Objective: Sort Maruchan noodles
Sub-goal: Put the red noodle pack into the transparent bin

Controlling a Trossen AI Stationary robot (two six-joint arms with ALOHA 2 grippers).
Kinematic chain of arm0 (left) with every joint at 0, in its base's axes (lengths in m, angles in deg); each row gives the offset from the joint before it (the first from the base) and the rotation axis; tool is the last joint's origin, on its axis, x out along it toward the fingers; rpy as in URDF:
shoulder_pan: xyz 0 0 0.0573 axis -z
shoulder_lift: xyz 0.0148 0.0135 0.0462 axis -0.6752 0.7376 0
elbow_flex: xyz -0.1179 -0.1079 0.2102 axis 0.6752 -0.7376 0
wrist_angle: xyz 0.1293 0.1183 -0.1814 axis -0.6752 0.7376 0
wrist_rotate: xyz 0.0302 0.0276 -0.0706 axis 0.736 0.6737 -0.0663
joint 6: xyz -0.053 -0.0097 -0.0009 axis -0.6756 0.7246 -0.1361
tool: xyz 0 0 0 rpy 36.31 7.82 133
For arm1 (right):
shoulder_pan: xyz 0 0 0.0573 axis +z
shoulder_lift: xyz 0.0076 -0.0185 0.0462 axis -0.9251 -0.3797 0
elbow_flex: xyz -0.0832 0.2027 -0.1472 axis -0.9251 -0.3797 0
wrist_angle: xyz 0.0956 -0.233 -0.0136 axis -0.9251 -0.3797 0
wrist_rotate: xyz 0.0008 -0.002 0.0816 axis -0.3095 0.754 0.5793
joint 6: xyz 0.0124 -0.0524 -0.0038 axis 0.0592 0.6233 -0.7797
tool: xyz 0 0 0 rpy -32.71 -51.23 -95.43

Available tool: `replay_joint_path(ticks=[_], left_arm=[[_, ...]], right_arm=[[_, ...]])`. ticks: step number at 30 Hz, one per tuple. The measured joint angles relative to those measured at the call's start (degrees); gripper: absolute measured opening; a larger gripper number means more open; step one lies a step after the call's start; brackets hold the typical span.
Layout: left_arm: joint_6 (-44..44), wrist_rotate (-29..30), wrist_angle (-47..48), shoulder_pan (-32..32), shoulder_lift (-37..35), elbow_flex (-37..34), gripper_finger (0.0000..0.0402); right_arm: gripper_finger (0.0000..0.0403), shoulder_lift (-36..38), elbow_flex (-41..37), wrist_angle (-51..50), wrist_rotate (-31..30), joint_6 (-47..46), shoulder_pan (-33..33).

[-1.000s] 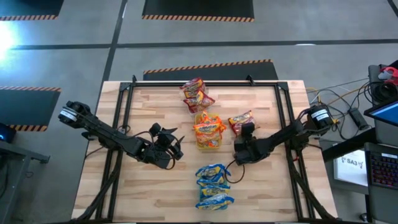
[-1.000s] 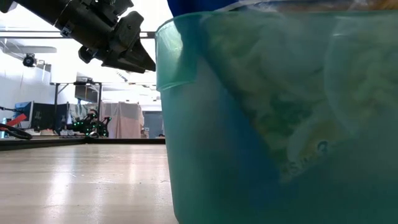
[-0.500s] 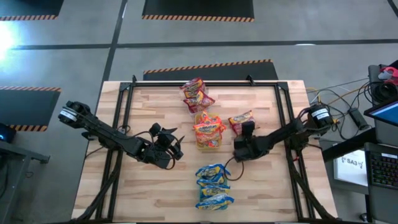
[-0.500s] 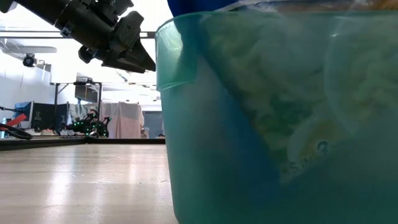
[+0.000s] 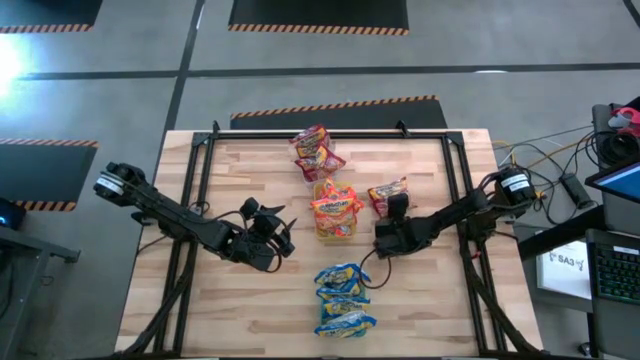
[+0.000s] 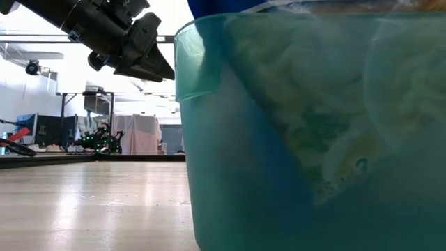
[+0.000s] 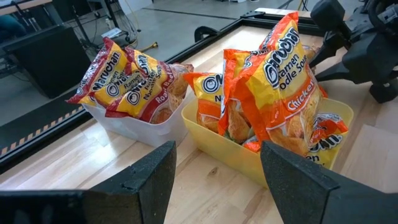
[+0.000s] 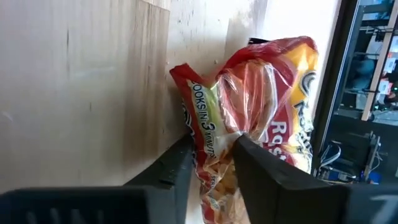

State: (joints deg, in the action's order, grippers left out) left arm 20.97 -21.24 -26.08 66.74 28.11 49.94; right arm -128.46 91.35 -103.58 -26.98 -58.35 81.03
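Sorting nearly done: right gripper (image 8: pixel 211 155) pinches the last loose red crinkly plastic noodle packet (image 5: pixel 386 192) beside the yellow rectangular plastic tray (image 7: pixel 249 163); left gripper (image 7: pixel 214 171) gapes empty.

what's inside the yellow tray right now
Orange chicken ramen packets stand upright, crowded inside the yellow tray. The tray's floor and any packets lying beneath them are covered.

"Ramen Noodle", "Chicken" on orange packet (image 7: pixel 283 87); "Maruchan" on red packet (image 7: pixel 134 81).

Red-and-yellow packets (image 7: pixel 127 78) fill a clear tray (image 7: pixel 140 127); orange packets (image 7: pixel 273 87) fill a yellow tray (image 7: pixel 283 163); blue packets (image 5: pixel 343 298) lie apart.
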Motion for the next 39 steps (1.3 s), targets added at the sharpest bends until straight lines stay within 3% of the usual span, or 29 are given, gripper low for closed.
replay_joint_path(ticks=[11,28,39], left_arm=[[0.0,0.0,0.0,0.0,0.0,0.0,0.0217],[0.0,0.0,-1.6,-0.1,0.0,0.0,0.0217],[0.3,3.6,-2.9,-0.1,0.0,1.2,0.0217]], right_arm=[[0.0031,1.4,0.0,-0.1,0.6,0.6,0.0],[0.0010,23.3,-0.1,-2.1,0.9,0.2,-0.1],[0.0009,30.3,-0.1,-1.9,0.5,0.3,-0.1]])
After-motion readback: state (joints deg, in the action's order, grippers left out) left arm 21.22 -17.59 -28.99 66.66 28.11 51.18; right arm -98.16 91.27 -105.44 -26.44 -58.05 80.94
